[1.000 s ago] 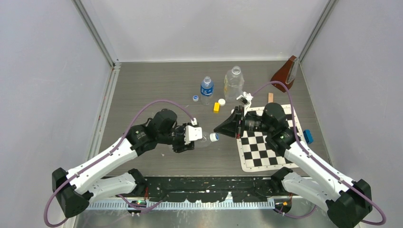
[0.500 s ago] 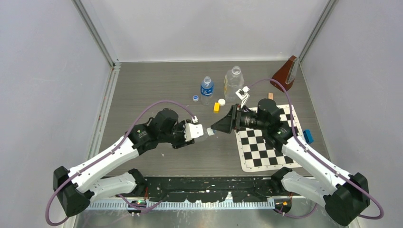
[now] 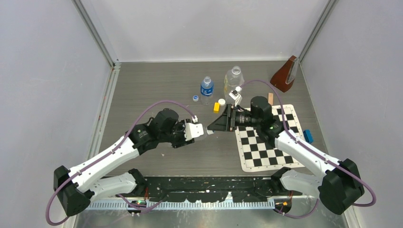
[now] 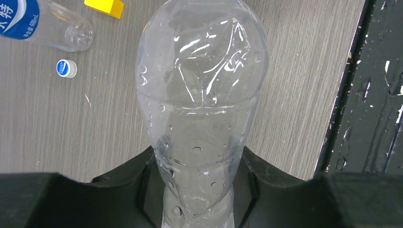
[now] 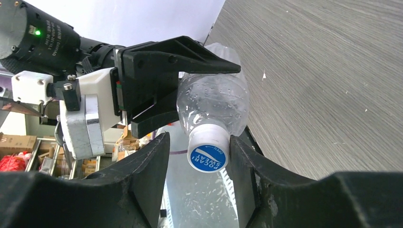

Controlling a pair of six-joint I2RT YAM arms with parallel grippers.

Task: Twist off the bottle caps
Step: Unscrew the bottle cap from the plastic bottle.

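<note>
The cap (image 5: 208, 151) you want is on the slim bottle (image 4: 202, 95), which is held level in the air over the middle of the table (image 3: 157, 85), toward its near edge. Your left gripper (image 4: 198, 166) is clamped on the bottle's body.

A second ago your right gripper (image 5: 198, 139) was already by the cap, with its jaws nearly closed. It has since opened, and its jaws now straddle the cap. One finger looks to be touching and the other shows a gap, so it is not yet a firm hold. By my reading, closing and twisting come next.

- **Bottles:** you have three: this one, plus the blue-labelled bottle (image 3: 206, 88) and the wider bottle (image 3: 233, 78) standing toward the far edge.
- **Caps:** I count three: this one, a blue-topped loose cap (image 3: 195, 98) and a white loose cap (image 3: 221, 101) lying near those two bottles.
- **Blocks:** one yellow block (image 3: 216, 107) lies just beside the white loose cap.
</note>
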